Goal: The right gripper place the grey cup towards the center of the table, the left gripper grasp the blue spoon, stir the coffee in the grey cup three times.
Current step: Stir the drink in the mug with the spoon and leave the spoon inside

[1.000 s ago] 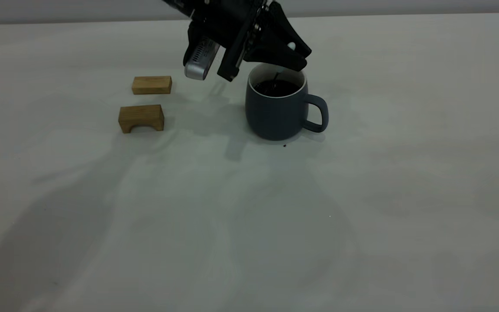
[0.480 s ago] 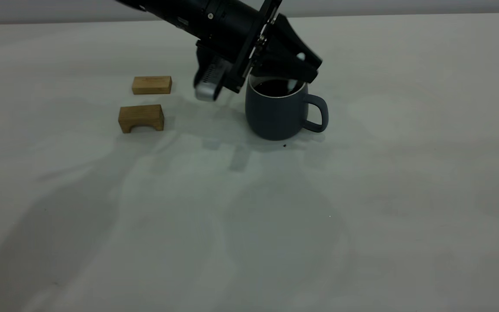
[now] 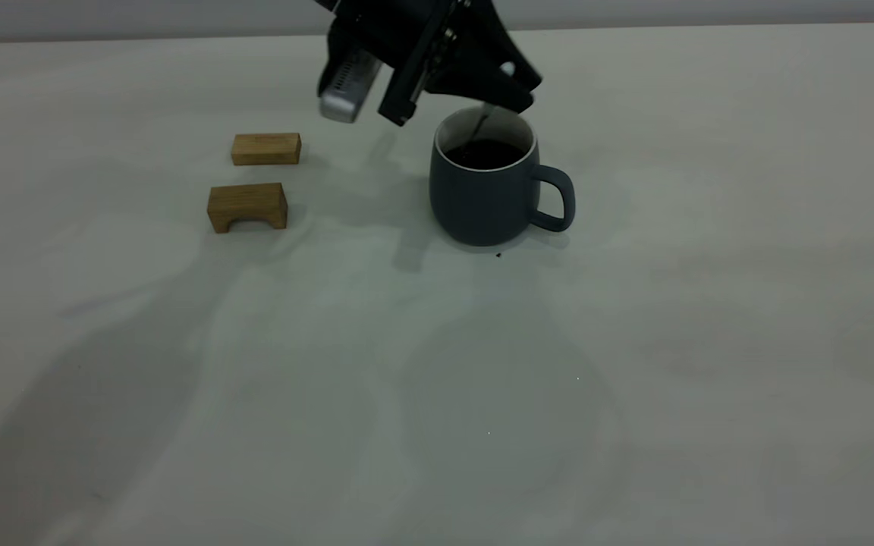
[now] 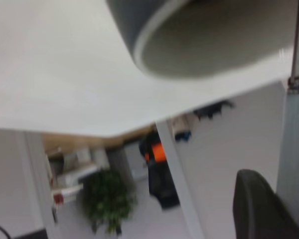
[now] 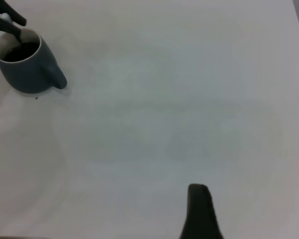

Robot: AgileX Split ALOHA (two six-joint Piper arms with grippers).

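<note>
The grey cup (image 3: 482, 193) stands upright near the middle of the table (image 3: 437, 364), handle to the right, with dark coffee (image 3: 486, 154) inside. My left gripper (image 3: 513, 80) hovers just over the cup's far rim, shut on the blue spoon (image 3: 509, 70). The spoon's metal neck slants down into the coffee and its bowl is hidden. In the left wrist view the spoon (image 4: 293, 144) runs beside one black finger (image 4: 256, 209), below the cup's rim (image 4: 154, 35). One finger (image 5: 199, 214) of my right gripper stands alone over bare table, far from the cup (image 5: 25, 64).
Two brown wooden blocks lie left of the cup: a flat one (image 3: 265, 149) behind and an arched one (image 3: 247, 206) in front. A tiny dark speck (image 3: 498, 255) sits by the cup's base.
The left gripper dipped low over the cup's rim and to the right, then rose and swung back left, carrying the spoon round in the coffee. The cup and blocks stayed put.
</note>
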